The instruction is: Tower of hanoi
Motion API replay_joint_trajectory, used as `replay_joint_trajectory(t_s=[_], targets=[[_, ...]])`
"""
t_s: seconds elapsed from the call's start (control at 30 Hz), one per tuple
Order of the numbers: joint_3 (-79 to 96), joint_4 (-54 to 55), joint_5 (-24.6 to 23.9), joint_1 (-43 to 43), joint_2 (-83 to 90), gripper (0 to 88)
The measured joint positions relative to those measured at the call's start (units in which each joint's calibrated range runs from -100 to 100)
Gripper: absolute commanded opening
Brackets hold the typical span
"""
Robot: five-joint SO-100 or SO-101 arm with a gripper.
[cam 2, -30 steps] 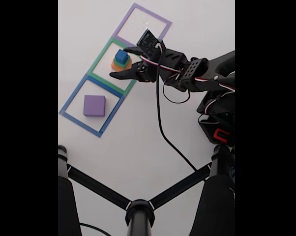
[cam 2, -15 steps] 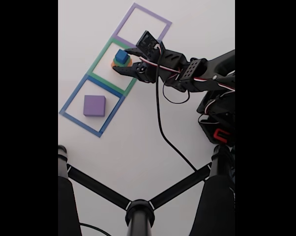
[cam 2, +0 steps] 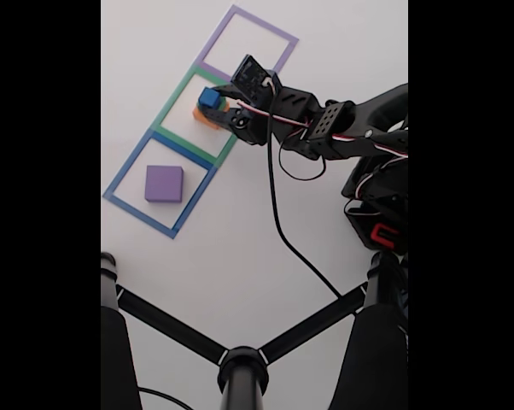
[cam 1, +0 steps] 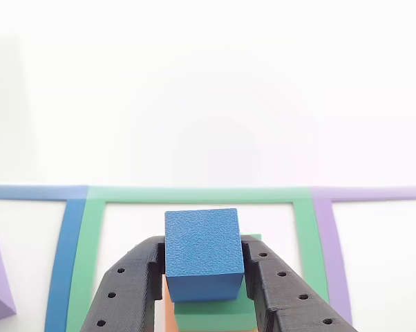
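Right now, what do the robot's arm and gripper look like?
The gripper has matte black printed fingers with small round holes along them. In the fixed view the arm is black, with red-and-white wires, a black cable hanging from it, and a red marking near its base.

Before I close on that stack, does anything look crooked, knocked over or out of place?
Nothing stands out. The blue cube sits squarely on the green block and orange block inside the green tape square, with the gripper straddling the cube. The purple block lies flat in the blue tape square.
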State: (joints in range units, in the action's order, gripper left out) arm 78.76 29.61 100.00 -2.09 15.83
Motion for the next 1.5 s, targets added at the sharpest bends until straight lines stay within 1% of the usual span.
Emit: replay_joint_trajectory(t_s=[0.27, 0.37, 0.47, 0.53, 0.63, 0.9, 1.1, 1.23, 1.33, 1.4, 1.5], targets=[[-1.7, -0.1, 0.0, -0.2, 0.0, 3.4], [-3.8, -3.7, 0.0, -0.3, 0.3, 3.4], [-6.8, -10.4, 0.0, -0.3, 2.5, 3.5], [-9.7, -16.7, 0.0, -0.4, 5.0, 3.3], [-16.4, -29.9, 0.0, -0.6, 9.2, 2.7], [-44.1, -75.2, 0.0, -1.2, 13.7, 1.9], [-65.0, -101.9, 0.0, -2.9, 13.7, 1.9], [-78.2, -115.4, 0.0, -4.7, 13.4, 1.9], [-86.2, -122.9, 0.0, -6.0, 11.9, 1.9], [-90.9, -126.6, 0.0, -6.1, 10.9, 1.9], [-93.8, -128.0, 0.0, -8.0, 10.7, 1.8]])
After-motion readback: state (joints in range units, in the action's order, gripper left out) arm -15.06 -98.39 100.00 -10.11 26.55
